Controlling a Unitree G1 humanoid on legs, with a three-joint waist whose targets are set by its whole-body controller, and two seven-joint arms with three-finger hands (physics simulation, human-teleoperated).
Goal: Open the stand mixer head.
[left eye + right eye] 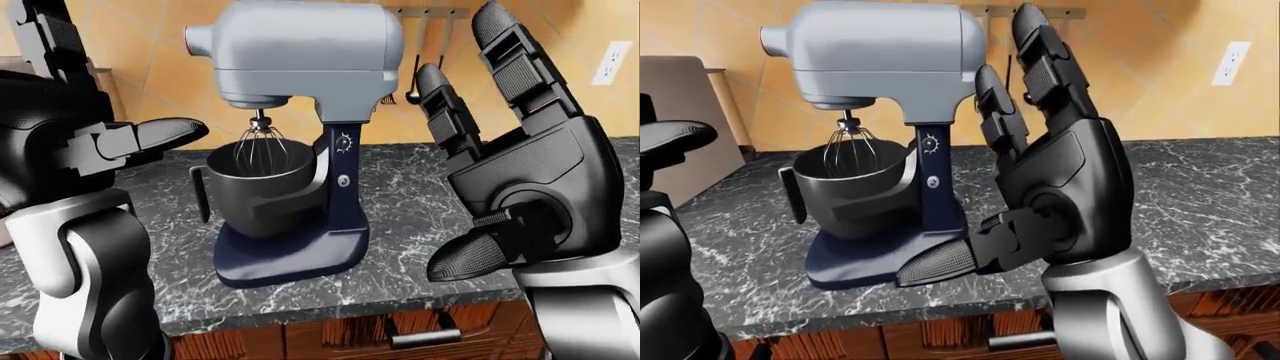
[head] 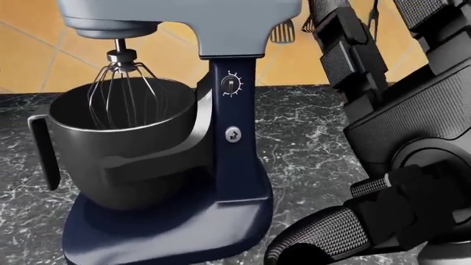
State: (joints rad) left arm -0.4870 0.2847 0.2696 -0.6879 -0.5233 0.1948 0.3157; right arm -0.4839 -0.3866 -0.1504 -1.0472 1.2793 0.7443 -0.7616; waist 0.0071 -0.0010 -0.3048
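Note:
The stand mixer stands on the counter, with a grey head [image 1: 300, 52] lying level over a dark bowl [image 1: 262, 191] and a dark blue column and base [image 1: 290, 255]. A whisk [image 2: 121, 91] hangs from the head into the bowl. The column carries a dial [image 2: 231, 84] and a small round button [image 2: 232, 134]. My right hand [image 1: 465, 142] is open to the right of the mixer, fingers pointing up, with a gap between it and the head. My left hand [image 1: 130, 135] is open to the left of the bowl and touches nothing.
The mixer sits on a dark marble counter [image 1: 430, 225] whose near edge runs along the bottom of the eye views, above wooden drawers with a handle [image 1: 425, 334]. Utensils [image 1: 413, 79] hang on the tiled wall. An outlet [image 1: 610, 64] is at right. A brown board [image 1: 685, 112] stands at left.

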